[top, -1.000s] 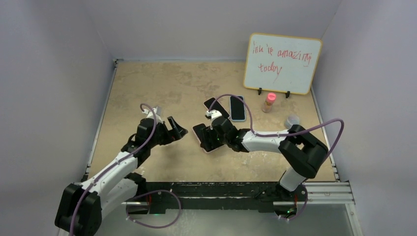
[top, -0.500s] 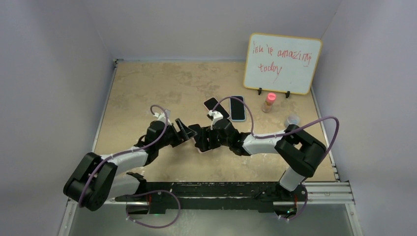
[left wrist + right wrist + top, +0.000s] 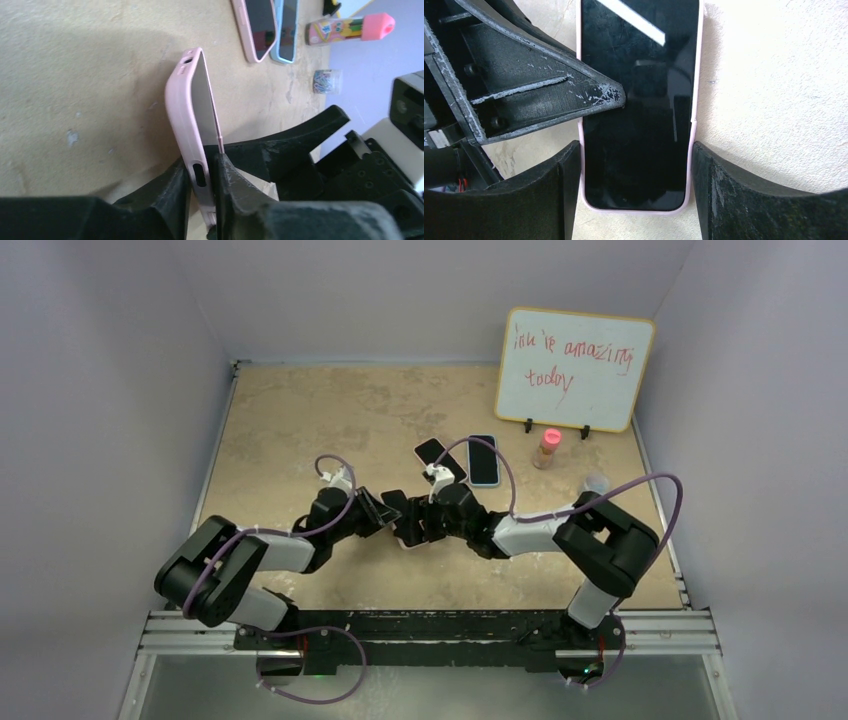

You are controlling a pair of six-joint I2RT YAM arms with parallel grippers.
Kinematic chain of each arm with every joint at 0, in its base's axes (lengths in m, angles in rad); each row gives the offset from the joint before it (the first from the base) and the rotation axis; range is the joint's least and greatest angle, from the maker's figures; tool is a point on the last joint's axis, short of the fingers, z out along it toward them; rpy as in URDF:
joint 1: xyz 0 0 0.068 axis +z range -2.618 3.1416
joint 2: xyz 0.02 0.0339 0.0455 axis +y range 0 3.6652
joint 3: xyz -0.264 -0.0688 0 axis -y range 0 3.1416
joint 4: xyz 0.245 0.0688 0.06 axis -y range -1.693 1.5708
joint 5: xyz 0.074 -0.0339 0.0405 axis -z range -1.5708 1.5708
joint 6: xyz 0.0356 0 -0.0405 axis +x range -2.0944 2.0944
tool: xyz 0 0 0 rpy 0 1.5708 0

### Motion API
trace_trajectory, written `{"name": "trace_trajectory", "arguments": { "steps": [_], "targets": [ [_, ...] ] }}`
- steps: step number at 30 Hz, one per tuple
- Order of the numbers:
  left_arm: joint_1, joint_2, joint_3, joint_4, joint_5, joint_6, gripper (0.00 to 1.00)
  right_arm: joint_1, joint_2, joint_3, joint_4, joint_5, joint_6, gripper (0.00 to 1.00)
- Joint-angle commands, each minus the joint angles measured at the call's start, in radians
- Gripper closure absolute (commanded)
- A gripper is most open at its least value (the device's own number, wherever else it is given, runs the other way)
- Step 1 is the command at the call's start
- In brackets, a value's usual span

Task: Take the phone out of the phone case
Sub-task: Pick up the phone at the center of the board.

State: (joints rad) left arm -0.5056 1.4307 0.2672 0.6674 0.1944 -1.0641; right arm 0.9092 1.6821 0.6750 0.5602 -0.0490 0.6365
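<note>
The left fingers [image 3: 235, 192] have slid in and now pinch the edge of the pink case [image 3: 181, 115]. The right fingers [image 3: 549, 200] squeeze the phone [image 3: 639, 125] by its sides, mid-bench [image 3: 300, 420]. Peeling looks ready to start.

Left hand [image 3: 391, 517] position: a second ago it was well apart from the phone case [image 3: 181, 110], off the case's left side. Now it is at the case's left end, touching it.
Left hand grip: the fingers [image 3: 170, 195] were spread and holding nothing. Now they are pinched across the case's edge, one on the pink back and one on the screen side of the phone [image 3: 639, 125].
Left arm [image 3: 280, 550]: it was angled away from the case. Now it is stretched low towards it, elbow folded back.
Phone case visibility: it was already largely covered from above by the right hand. Now it is largely hidden between the left hand and the right hand [image 3: 428, 524].
Right arm [image 3: 530, 530]: the elbow is slightly nearer the case.
</note>
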Motion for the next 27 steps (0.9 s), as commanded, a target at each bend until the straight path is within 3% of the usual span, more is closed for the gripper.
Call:
{"name": "trace_trajectory", "arguments": {
  "steps": [1,4,9,14,21,27],
  "targets": [
    [-0.004,0.021,0.009,0.124,0.006,0.035,0.86,0.003,-0.017,-0.016,0.086,-0.024,0.01,0.63],
    [-0.003,0.016,0.006,0.158,0.025,0.068,1.0,0.003,-0.05,-0.036,0.076,-0.046,0.013,0.47],
    [0.001,-0.034,0.006,0.193,0.076,0.135,1.0,0.002,-0.139,-0.086,0.091,-0.05,-0.005,0.2],
    [0.032,-0.123,0.002,0.185,0.14,0.203,1.0,0.0,-0.275,-0.138,0.093,-0.054,-0.064,0.04],
    [0.044,-0.226,0.033,0.178,0.273,0.282,1.0,-0.003,-0.469,-0.221,0.063,-0.061,-0.179,0.01],
    [0.044,-0.278,0.057,0.216,0.367,0.279,1.0,-0.004,-0.701,-0.404,0.192,-0.059,-0.312,0.01]
  ]
}}
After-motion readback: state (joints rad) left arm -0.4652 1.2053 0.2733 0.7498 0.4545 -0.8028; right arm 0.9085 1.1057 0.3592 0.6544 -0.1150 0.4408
